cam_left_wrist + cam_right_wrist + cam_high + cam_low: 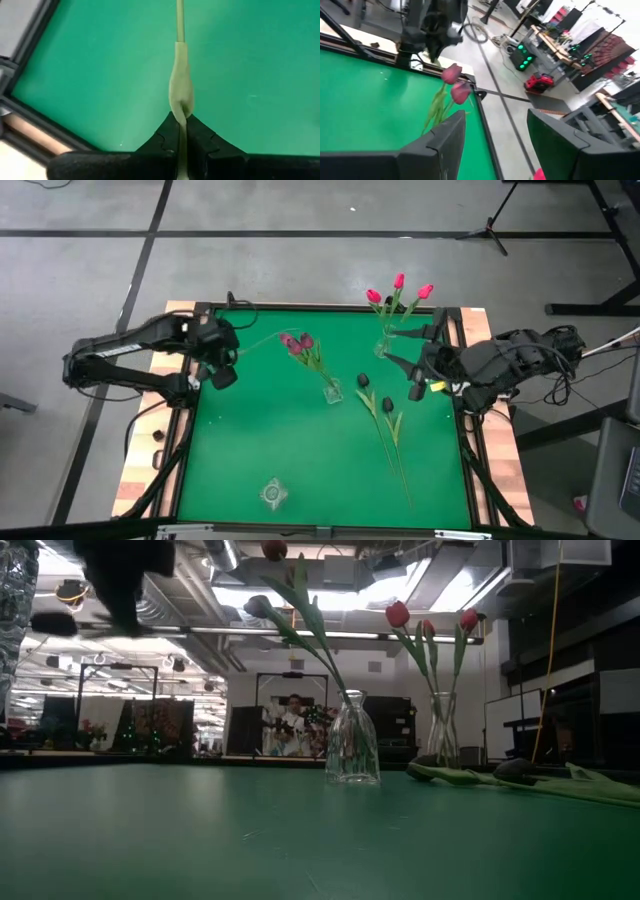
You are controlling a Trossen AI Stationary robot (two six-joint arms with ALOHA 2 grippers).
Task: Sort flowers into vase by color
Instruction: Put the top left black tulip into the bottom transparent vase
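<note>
- The left gripper (222,370) is hovering over the left part of the green surface (270,440), its fingers (167,137) clamping shut on the thin green stem (180,90) of a flower.
- That stem is reaching from the left gripper toward the middle vase (332,390), where mauve tulip heads (297,341) are clustering above the glass; judging by this, a flower is being carried to a vase.
- The next move is likely calling for the stem end to be steered down into the vase mouth before the gripper lets go, without tipping the light glass.
- The far vase (384,345) is holding the bright red tulips (398,283).
- Two near-black tulips (378,405) are lying flat on the surface near its right side, not yet sorted, and a third vase (273,494) is standing without flowers near the front edge.
- The right gripper (415,370) is waiting at the right edge, fingers spread, holding nothing.
- The left wrist view is showing the pinch on the stem, which the high view leaves unclear.
- The low view is showing both filled vases standing upright, yet not the grip.
</note>
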